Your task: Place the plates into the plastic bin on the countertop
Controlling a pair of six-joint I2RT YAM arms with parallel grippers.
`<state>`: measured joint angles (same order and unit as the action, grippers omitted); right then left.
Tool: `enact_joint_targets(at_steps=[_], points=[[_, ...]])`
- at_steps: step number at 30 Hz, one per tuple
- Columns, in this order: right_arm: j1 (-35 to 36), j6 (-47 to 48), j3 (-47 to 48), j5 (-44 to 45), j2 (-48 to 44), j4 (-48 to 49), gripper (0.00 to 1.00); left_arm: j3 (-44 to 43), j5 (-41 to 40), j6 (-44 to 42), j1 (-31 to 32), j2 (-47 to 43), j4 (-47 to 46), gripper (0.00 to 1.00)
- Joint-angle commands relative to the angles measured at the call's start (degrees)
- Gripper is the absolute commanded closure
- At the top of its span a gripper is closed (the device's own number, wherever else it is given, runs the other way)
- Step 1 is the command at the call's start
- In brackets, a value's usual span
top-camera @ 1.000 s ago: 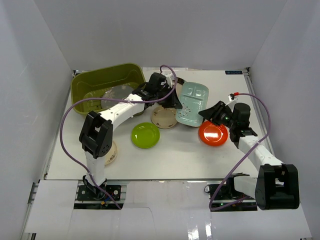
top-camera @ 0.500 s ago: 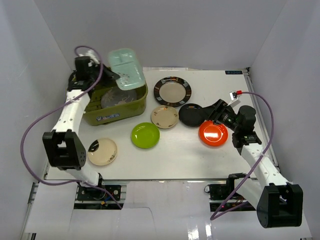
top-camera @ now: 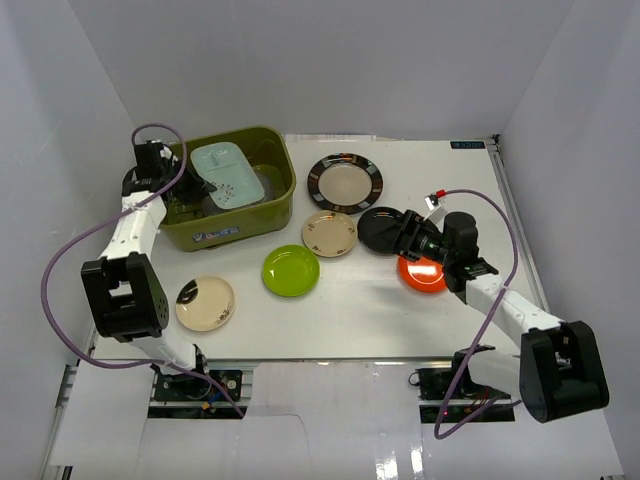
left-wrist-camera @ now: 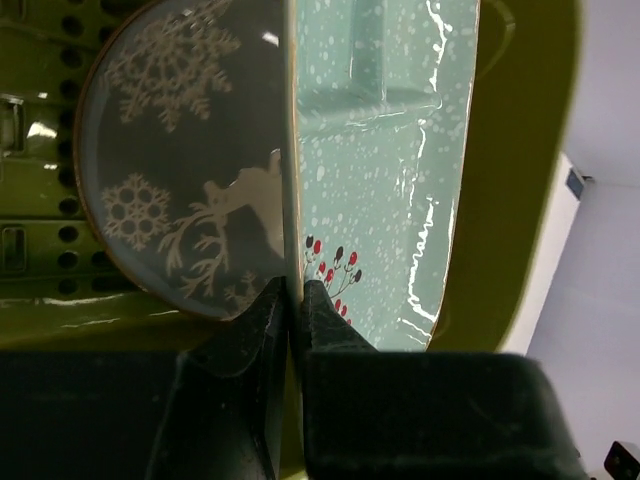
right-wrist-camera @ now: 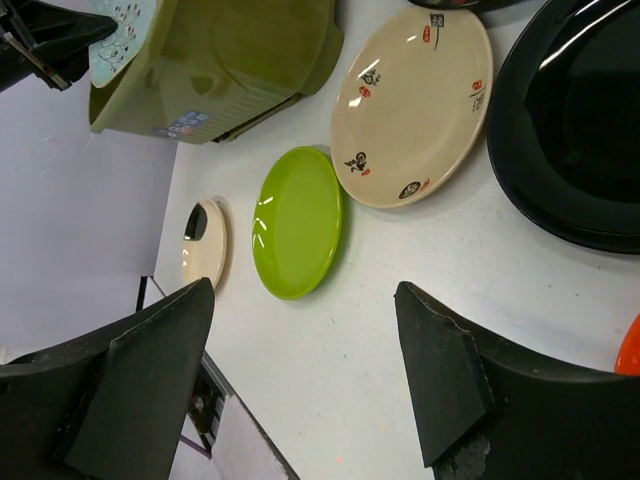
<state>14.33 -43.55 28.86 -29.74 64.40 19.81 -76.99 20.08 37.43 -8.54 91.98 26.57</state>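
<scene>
Mint plate point(top-camera: 228, 174) is in plastic bin point(top-camera: 268, 214) at 10 o'clock, above grey plate point(left-wrist-camera: 180, 180), with left gripper point(left-wrist-camera: 295, 292) clamped on its thin rim. Looks rigid, glossy, probably slippery and chippable, so an edge pinch suits. Right gripper point(right-wrist-camera: 305, 300) spread wide, empty, near orange plate point(top-camera: 425, 277) at 3 o'clock.

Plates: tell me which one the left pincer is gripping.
The pale mint rectangular plate, its edge pinched by the left pincer inside the olive bin. It alone is not round; the grey snowflake plate lies under it.
</scene>
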Motion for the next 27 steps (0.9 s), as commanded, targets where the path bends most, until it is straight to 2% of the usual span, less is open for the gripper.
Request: enact_joint_targets(at_steps=[1, 5, 8, 11, 12, 14, 15, 18, 19, 20, 22, 27], points=[[2.3, 1.6, 4.6, 2.7, 3.8, 3.9, 0.21, 0.8, 0.7, 0.3, -0.3, -1.3, -5.6, 1.00], [2.8, 4.3, 9.8, 5.3, 9.9, 1.9, 0.21, 1.0, -1.7, -0.3, -0.3, 1.6, -6.0, 0.99], [2.8, 5.5, 12.2, 7.0, 13.2, 1.9, 0.23, 0.0, -3.3, -1.0, -0.3, 4.2, -5.6, 0.90], [2.8, 7.5, 14.3, 8.4, 16.8, 0.8, 0.23, -0.2, -5.8, -1.2, -0.3, 5.4, -5.1, 0.66], [2.9, 8.3, 15.0, 8.6, 17.4, -0.2, 0.23, -0.1, -6.0, -1.2, -0.3, 5.6, -5.1, 0.55], [2.8, 10.3, 16.9, 10.6, 18.8, -1.0, 0.23, -0.2, -6.0, -0.4, -0.3, 6.0, -5.1, 0.44], [2.6, 11.4, 17.9, 10.9, 20.7, -2.1, 0.23, -0.3, -5.7, 0.0, -0.3, 6.2, -5.1, 0.34], [0.6, 15.0, 23.6, 12.5, 25.2, -5.5, 0.23, -1.2, -4.4, 0.3, -0.3, 6.1, -4.8, 0.21], [-0.3, 15.4, 24.7, 13.9, 26.4, -5.9, 0.23, -1.4, -4.4, 0.2, -0.3, 5.7, -4.5, 0.12], [-0.8, 15.9, 27.0, 14.7, 28.9, -5.9, 0.23, -1.4, -4.6, 0.0, -0.3, 5.1, -4.3, 0.08], [-1.8, 16.1, 30.0, 15.8, 32.2, -6.5, 0.24, -1.6, -5.4, -0.5, -0.3, 2.5, -4.2, 0.02], [-3.5, 16.0, 42.1, 16.1, 44.4, -10.0, 0.27, 0.0, -8.1, -3.5, 1.7, -7.2, -6.7, 0.02]])
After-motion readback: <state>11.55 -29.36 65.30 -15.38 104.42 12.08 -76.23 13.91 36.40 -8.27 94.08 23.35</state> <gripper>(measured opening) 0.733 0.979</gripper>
